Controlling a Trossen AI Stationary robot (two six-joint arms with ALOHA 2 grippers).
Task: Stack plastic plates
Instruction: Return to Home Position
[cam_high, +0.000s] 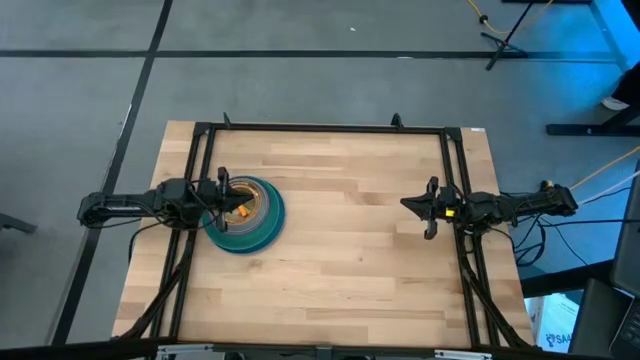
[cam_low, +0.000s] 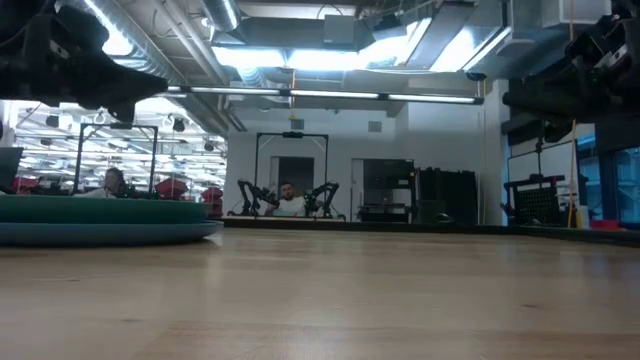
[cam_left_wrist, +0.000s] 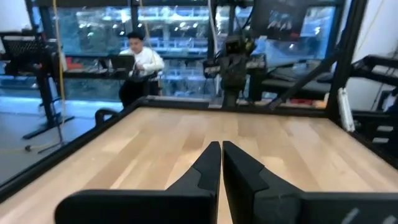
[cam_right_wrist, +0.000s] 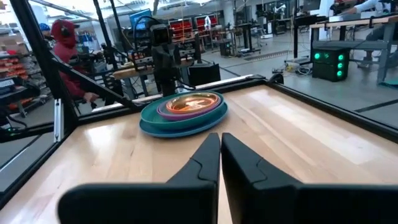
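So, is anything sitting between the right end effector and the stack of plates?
Nothing visible. Only bare wooden table lies between the right end effector and the plate stack; the left end effector hangs over the stack's far side.

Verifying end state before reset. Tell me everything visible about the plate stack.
The plate stack is one neat round pile of glossy plastic plates, widest at the bottom: a blue-teal base, then green, magenta, and translucent orange on top. It lies flat and level on the left part of the wooden table, touching nothing else. The left gripper hangs above its left side, clear of it.
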